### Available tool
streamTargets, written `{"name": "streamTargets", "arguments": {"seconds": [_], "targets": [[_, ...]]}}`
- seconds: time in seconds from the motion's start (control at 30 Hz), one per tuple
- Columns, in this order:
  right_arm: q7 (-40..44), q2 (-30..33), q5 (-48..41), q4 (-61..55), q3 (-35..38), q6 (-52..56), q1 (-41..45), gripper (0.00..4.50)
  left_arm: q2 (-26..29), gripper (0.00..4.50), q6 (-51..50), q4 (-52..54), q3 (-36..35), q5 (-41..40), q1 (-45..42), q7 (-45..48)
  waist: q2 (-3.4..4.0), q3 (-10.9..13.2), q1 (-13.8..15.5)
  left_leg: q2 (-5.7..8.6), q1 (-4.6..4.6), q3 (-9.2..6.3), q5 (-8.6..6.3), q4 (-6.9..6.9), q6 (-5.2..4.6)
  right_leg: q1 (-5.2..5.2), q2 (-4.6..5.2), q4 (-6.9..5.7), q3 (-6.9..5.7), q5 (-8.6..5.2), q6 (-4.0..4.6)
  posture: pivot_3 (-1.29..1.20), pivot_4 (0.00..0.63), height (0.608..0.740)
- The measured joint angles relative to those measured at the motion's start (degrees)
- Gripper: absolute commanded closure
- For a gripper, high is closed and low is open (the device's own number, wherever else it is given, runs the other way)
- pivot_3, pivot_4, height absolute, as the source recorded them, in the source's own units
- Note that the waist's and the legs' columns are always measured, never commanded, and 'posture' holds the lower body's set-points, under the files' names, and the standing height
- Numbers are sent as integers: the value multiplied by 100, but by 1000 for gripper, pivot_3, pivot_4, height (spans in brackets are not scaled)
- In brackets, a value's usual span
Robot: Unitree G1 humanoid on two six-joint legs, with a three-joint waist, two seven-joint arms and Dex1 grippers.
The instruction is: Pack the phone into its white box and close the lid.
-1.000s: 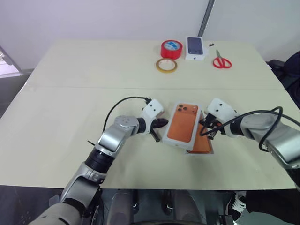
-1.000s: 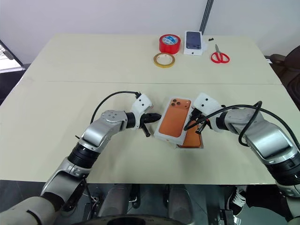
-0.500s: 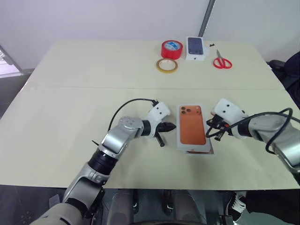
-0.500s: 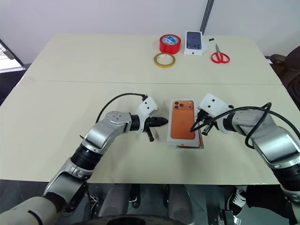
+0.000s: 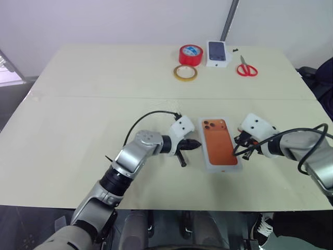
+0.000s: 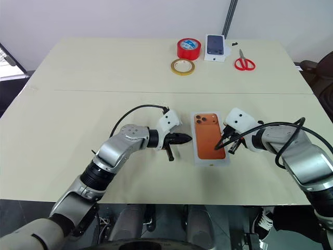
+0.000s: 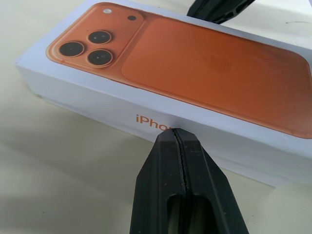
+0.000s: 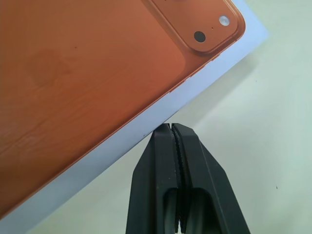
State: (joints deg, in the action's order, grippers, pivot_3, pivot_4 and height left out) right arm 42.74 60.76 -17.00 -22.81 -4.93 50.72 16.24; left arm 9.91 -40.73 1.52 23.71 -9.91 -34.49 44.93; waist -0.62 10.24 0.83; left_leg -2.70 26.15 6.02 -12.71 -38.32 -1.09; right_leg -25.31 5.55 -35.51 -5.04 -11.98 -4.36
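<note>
The lid (image 5: 218, 148), white with an orange phone printed on its face, lies flat on the table between my two grippers. The phone and the white box are hidden; nothing of them shows around the lid. My left gripper (image 5: 196, 145) is shut, and its tip (image 7: 174, 131) meets the lid's (image 7: 219, 63) left side wall. My right gripper (image 5: 235, 153) is also shut, with its tip (image 8: 169, 126) at the right edge of the lid (image 8: 73, 73). Neither gripper holds anything.
At the table's far side stand a red tape roll (image 5: 190, 54), a yellow tape ring (image 5: 184, 72), a small white box picturing a dark phone (image 5: 217, 53) and red scissors (image 5: 246, 67). The table's front edge runs close below the lid.
The lid, askew a second ago with an orange surface showing beneath it, now lies square and flat. Both grippers shifted slightly to the right with it.
</note>
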Motion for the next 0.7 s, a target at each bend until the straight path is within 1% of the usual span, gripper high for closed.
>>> {"name": "streamTargets", "arguments": {"seconds": [0.53, 0.7], "targets": [[104, -2, 107, -9, 29, -40, -49, 4451, -3, 4500, 1, 2, 27, 1, 0, 1, 0, 0, 4, 1, 0, 0, 0, -1, 0, 0, 0, 0, 0, 1, -1, 0, 150, 730], [179, 47, 103, -163, 146, -1, -143, 4451, 0, 4500, -33, 62, 31, 1, 1, 6, 0, 0, 5, 1, 0, -1, 0, -1, 0, 0, 0, -1, 0, 1, -2, 0, 150, 730]]}}
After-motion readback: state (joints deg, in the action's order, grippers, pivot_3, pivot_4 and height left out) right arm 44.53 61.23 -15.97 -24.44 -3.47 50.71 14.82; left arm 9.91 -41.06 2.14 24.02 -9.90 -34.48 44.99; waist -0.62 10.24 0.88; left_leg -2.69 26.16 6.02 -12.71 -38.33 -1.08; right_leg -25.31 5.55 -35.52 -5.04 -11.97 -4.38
